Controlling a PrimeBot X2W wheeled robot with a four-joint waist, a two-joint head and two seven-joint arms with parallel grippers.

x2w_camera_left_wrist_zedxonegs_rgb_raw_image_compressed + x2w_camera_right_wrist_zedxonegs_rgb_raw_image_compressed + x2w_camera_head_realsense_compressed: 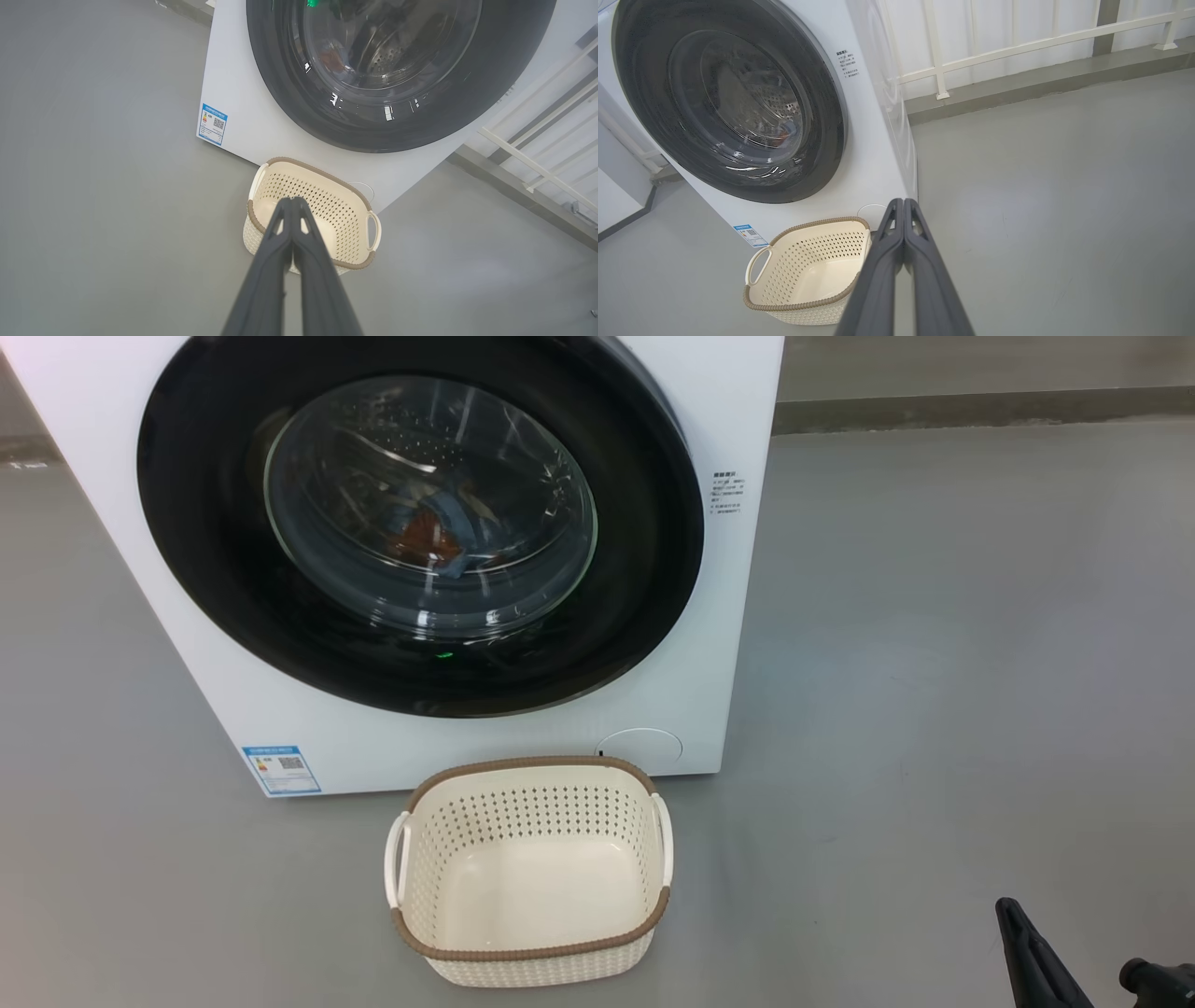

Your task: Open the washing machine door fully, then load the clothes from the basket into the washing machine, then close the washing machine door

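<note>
- Nearest the lens, my left jaws: both dark fingers [271, 261] are pressed together at the tips and grip nothing; in the left wrist view, the tips lie over the basket [322, 205].
- Beside them, my right jaws: these fingers [882, 270] also meet tip to tip, empty, above the floor [934, 663] and well apart from the basket.
- Upright on the grey floor, the basket stands just before the lower front edge of the washing machine [373, 747], its bare bottom showing.
- Above it, the washing machine door [205, 569] lies shut, its black ring flush with the white front.
- Behind the door glass, the clothes [434, 532] lie as a blue and orange-brown bundle inside the drum.
</note>
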